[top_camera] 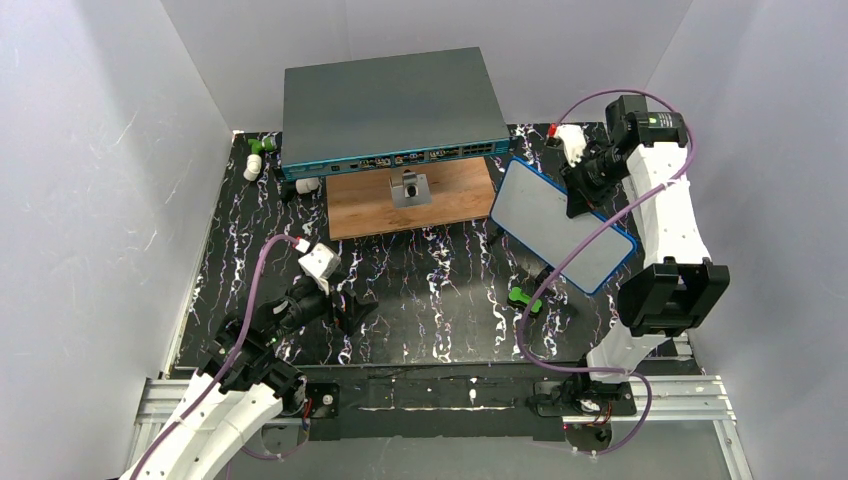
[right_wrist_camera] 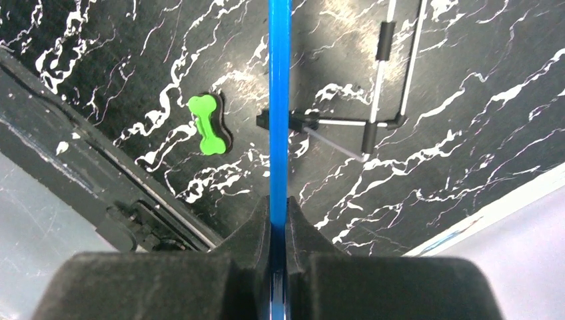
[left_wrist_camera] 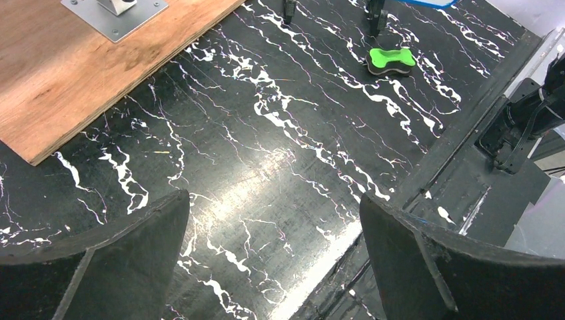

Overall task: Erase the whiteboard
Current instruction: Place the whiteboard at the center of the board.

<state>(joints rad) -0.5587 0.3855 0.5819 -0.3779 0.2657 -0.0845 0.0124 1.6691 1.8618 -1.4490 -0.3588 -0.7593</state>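
We see small white rectangular whiteboard with thin blue frame (top_camera: 560, 225) tilted by right edge of black marbled table (top_camera: 420, 290); face seems clean, view coarse. Right gripper (right_wrist_camera: 278, 220) clamped on its blue edge. Left gripper (left_wrist_camera: 273, 213) spread wide, empty. Green bone-shaped eraser (top_camera: 524, 297) toward near edge. Count: one board, one eraser. We judge wiping done, setting down left.
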